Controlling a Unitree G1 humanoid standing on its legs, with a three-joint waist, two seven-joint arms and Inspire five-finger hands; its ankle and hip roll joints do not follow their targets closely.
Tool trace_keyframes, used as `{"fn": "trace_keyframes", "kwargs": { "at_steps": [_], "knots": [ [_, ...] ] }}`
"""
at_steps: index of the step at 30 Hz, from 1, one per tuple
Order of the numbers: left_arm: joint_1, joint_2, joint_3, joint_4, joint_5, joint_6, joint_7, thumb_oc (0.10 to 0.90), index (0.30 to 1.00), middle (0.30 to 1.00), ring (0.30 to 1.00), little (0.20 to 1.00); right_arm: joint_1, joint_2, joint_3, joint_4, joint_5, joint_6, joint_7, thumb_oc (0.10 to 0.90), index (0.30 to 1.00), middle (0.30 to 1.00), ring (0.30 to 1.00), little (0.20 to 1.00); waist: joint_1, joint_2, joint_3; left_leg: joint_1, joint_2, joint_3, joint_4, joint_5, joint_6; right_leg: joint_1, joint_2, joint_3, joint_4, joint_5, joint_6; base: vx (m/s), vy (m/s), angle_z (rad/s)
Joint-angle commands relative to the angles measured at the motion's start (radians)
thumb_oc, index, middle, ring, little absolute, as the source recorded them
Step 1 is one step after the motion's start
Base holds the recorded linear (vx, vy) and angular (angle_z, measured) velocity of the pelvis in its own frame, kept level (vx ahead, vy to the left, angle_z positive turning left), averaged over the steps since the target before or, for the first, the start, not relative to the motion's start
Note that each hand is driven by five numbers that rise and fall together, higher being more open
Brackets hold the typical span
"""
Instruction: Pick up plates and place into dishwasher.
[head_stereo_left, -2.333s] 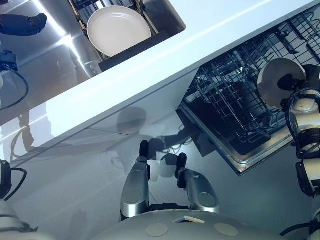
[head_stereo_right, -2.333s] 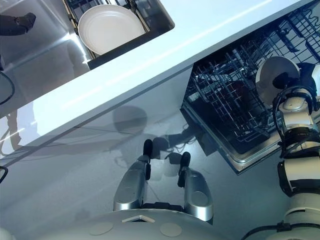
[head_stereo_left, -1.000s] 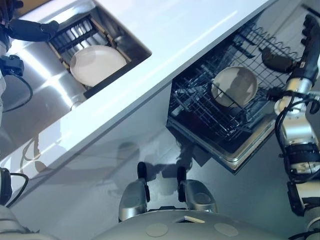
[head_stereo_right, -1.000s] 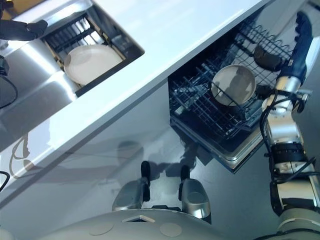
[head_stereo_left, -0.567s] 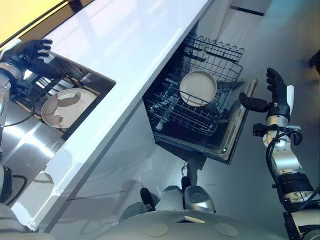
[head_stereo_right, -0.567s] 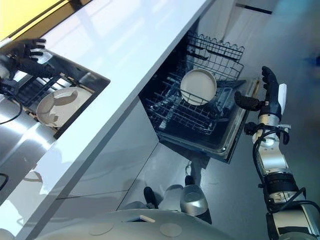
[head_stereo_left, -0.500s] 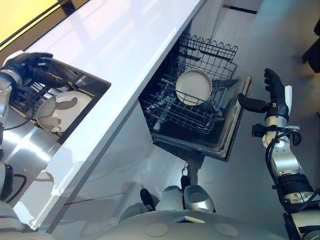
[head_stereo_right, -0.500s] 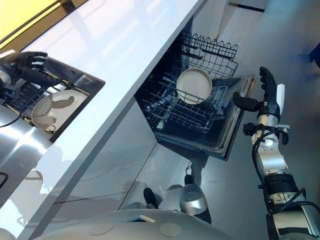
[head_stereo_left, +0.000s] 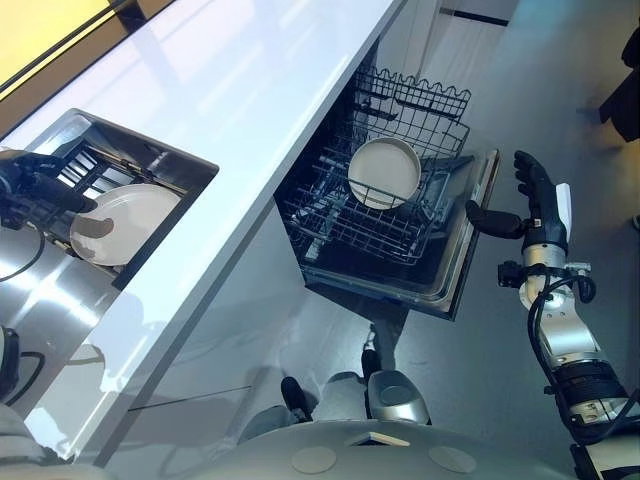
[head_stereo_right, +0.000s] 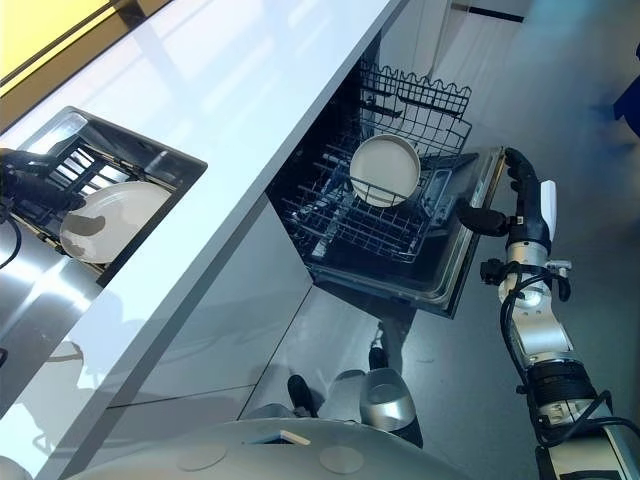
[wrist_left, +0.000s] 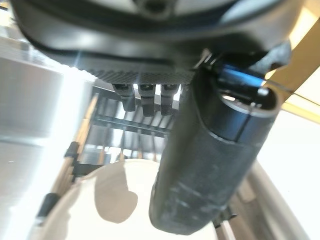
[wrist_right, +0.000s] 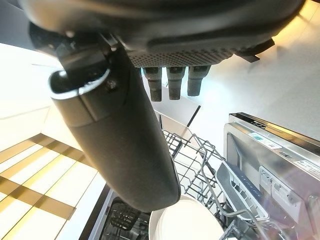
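The left hand (head_stereo_left: 40, 186), fingers loose, is hovering at 9 o'clock of the sink plate (head_stereo_left: 125, 222) for a grasp. The right hand (head_stereo_left: 535, 205), fingers wide and empty, is idling by the dishwasher (head_stereo_left: 462, 262).

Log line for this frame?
left hand open over round white plate in steel sink | right hand open beside dishwasher | second white plate racked

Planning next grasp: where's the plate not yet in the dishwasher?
In the eye views, the plate lies in the sink on the robot's left, sunk in the white counter, with the left hand by its edge.
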Motion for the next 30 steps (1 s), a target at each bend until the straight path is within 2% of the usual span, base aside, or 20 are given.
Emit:
{"fn": "trace_keyframes", "kwargs": {
  "at_steps": [1,11,12,14,17,18,22,30],
  "knots": [
    [-0.018,0.093,0.051,0.025,0.050,-0.005,-0.021,0.800,0.900,0.900,0.900,0.900,-0.068,-0.087,-0.039,-0.111,-0.005,-0.079,-0.053,0.800,0.900,0.900,0.900,0.900,0.009,0.054,-0.126,-0.035,-0.074,-0.050,0.039,-0.094,0.018,-0.018,0.023,-0.068,0.074,-0.072,0.113,-0.01,0.003,-0.04],
    [0.163,0.017,0.164,0.047,-0.005,0.007,-0.071,0.800,0.900,0.900,0.900,0.900,-0.042,-0.082,-0.071,-0.124,-0.015,-0.095,-0.051,0.800,0.900,0.900,0.900,0.900,0.013,0.053,-0.122,-0.036,-0.072,-0.059,0.030,-0.086,0.018,-0.016,0.030,-0.086,0.070,-0.078,0.108,0.00,0.004,-0.04],
    [0.175,0.010,0.173,0.047,-0.015,0.010,-0.075,0.737,0.846,0.846,0.846,0.837,-0.040,-0.080,-0.074,-0.128,-0.017,-0.093,-0.051,0.800,0.900,0.900,0.900,0.900,0.014,0.053,-0.122,-0.037,-0.072,-0.059,0.029,-0.085,0.019,-0.016,0.030,-0.087,0.070,-0.078,0.107,0.00,0.000,0.00],
    [0.219,-0.011,0.207,0.058,-0.044,0.017,-0.080,0.446,0.596,0.596,0.596,0.546,-0.033,-0.075,-0.076,-0.135,-0.029,-0.091,-0.053,0.800,0.900,0.900,0.900,0.900,0.013,0.053,-0.120,-0.036,-0.071,-0.060,0.022,-0.079,0.018,-0.014,0.031,-0.091,0.064,-0.077,0.106,-0.01,0.003,-0.08],
    [0.235,-0.017,0.225,0.067,-0.080,0.016,-0.084,0.256,0.434,0.434,0.434,0.356,-0.031,-0.076,-0.079,-0.137,-0.029,-0.087,-0.054,0.800,0.900,0.900,0.900,0.900,0.012,0.052,-0.118,-0.035,-0.069,-0.059,0.020,-0.078,0.018,-0.013,0.032,-0.093,0.063,-0.078,0.105,-0.01,-0.006,-0.10],
    [0.246,-0.024,0.241,0.070,-0.135,0.021,-0.094,0.100,0.300,0.300,0.300,0.200,-0.026,-0.076,-0.083,-0.137,-0.029,-0.091,-0.052,0.800,0.900,0.900,0.900,0.900,0.012,0.052,-0.117,-0.036,-0.068,-0.059,0.020,-0.077,0.017,-0.013,0.032,-0.094,0.062,-0.078,0.105,-0.02,-0.015,-0.05],
    [0.275,-0.059,0.279,0.040,-0.286,0.044,-0.099,0.100,0.300,0.300,0.300,0.200,-0.012,-0.065,-0.089,-0.136,-0.036,-0.101,-0.049,0.800,0.900,0.900,0.900,0.900,0.012,0.053,-0.115,-0.035,-0.066,-0.058,0.021,-0.075,0.015,-0.010,0.034,-0.097,0.059,-0.079,0.103,0.00,-0.004,-0.01],
    [0.289,-0.078,0.285,0.023,-0.313,0.034,-0.089,0.100,0.300,0.300,0.300,0.200,-0.021,-0.068,-0.079,-0.147,-0.025,-0.091,-0.043,0.800,0.900,0.900,0.900,0.900,0.017,0.051,-0.117,-0.032,-0.069,-0.066,0.031,-0.084,0.015,0.000,0.037,-0.095,0.049,-0.079,0.098,0.00,-0.005,0.01]
  ]
}}
